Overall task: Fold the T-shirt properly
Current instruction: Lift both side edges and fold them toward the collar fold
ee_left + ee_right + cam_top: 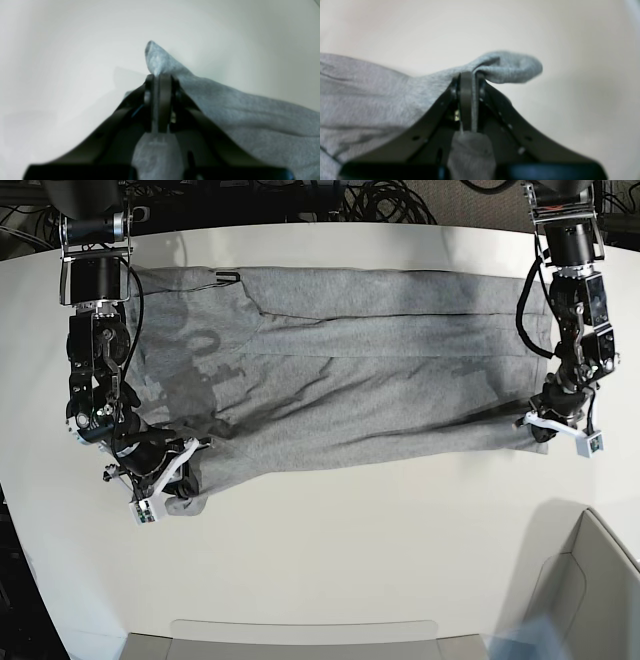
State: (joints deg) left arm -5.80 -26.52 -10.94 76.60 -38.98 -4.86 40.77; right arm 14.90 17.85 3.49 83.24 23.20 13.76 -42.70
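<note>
The T-shirt (350,380) lies spread across the white worktop (350,560), its near hem lifted. The left tool (555,420) at 3 o'clock and the right tool (165,470) at 8 o'clock each pinch a hem corner. Soft, light, limp cloth, likely to sag between grips; the corners look the best holds.

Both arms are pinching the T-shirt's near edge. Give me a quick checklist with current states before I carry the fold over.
1. Left gripper shut on the T-shirt: ok, fabric pinched between the jaws.
2. Right gripper shut on cloth: ok, a corner pokes past the jaws.
3. Near edge even between the grips: not ok, the right gripper's end hangs lower in the base view.
4. Body flat on the table: not ok, creases cross it.
5. Layers caught in each pinch: cannot tell.
</note>
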